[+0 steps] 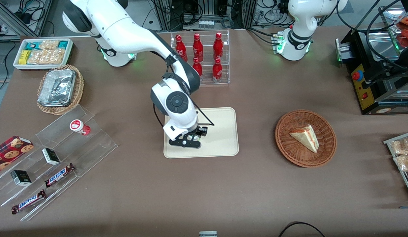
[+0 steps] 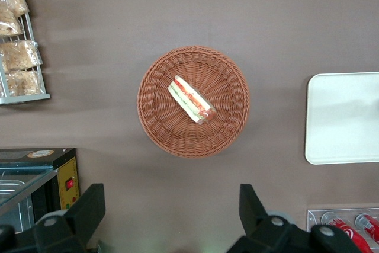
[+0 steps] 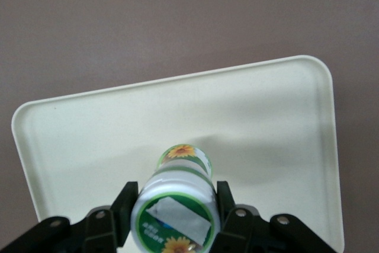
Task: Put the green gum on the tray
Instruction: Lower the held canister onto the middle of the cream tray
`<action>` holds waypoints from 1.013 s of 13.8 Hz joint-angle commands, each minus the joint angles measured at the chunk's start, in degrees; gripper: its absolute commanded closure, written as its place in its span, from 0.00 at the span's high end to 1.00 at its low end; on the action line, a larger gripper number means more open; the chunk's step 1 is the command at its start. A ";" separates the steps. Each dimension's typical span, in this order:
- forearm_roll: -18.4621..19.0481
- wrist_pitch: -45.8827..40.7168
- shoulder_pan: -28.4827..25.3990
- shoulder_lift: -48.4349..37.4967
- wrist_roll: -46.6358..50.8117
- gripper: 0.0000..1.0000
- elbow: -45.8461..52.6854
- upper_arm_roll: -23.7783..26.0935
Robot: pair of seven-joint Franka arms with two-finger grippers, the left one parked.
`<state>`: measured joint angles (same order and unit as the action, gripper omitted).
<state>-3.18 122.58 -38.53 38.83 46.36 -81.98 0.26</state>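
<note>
The green gum point(image 3: 176, 205) is a small canister with a white-rimmed green lid and a sunflower label. My right gripper point(image 3: 175, 204) is shut on it, one black finger point(image 3: 126, 202) against each side of the lid. The canister hangs over the cream tray point(image 3: 272, 134); I cannot tell whether its base touches the tray. In the front view the gripper point(image 1: 190, 140) is over the tray point(image 1: 223, 131), at the corner nearest the camera on the working arm's end, and the gum point(image 1: 194, 137) shows only as a sliver between the fingers.
A wicker basket point(image 1: 305, 138) with a sandwich lies toward the parked arm's end. A rack of red bottles point(image 1: 204, 56) stands farther from the camera than the tray. A clear stepped shelf point(image 1: 55, 158) with a red-lidded canister point(image 1: 79, 126) and snack bars lies toward the working arm's end.
</note>
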 commanded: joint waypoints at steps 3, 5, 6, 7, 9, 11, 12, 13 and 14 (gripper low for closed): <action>-2.09 1.34 -1.55 2.82 0.40 0.00 2.08 -0.52; -2.27 2.83 -1.73 3.35 0.48 0.00 1.39 -0.52; -2.44 3.44 -1.81 3.53 0.40 0.00 1.21 -0.52; -2.44 3.62 -2.16 3.88 0.40 0.00 1.12 -0.52; -2.44 3.71 -2.52 4.49 0.40 0.00 1.12 -0.52; -2.44 3.71 -2.61 5.02 0.40 0.00 1.12 -0.52; -2.44 3.71 -2.61 5.20 0.40 0.00 1.03 -0.61; -2.44 3.71 -2.61 5.37 0.40 0.00 1.03 -0.61; -2.44 3.71 -2.69 5.46 0.40 0.00 1.12 -0.53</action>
<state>-3.43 125.65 -40.73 43.44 46.85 -82.03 0.26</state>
